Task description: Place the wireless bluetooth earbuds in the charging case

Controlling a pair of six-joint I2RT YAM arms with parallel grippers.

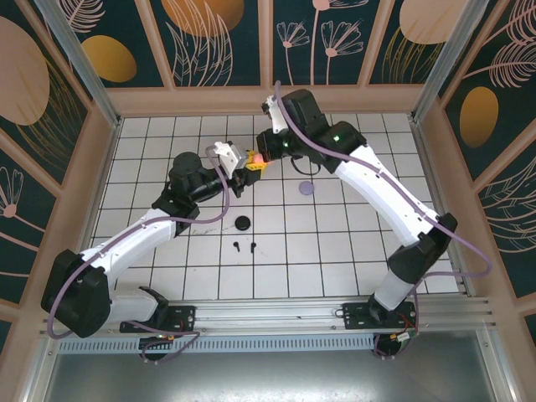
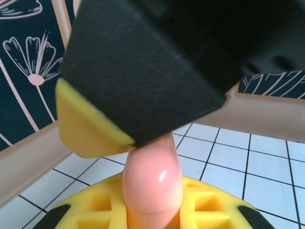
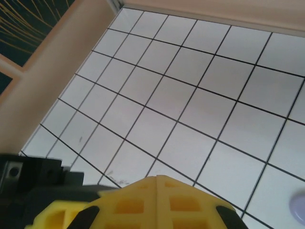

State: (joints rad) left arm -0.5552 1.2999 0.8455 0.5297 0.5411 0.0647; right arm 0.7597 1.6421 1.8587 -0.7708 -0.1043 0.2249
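Earbuds (image 1: 237,247), a black pair, lie side by side on our white tiled table (image 1: 352,243), near a black round case (image 1: 243,223). Our left gripper (image 1: 253,163) clamps a coral-pink case (image 2: 152,176); our right gripper (image 3: 157,183), jaws pressed together, meets its top. Dark floral panels (image 1: 335,33) wall us in.

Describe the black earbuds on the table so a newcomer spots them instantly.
On the white tiled table, find the round black disc lying between the two arms. Just nearer the arm bases lie the black earbuds: two tiny stemmed pieces side by side, far smaller than the disc.
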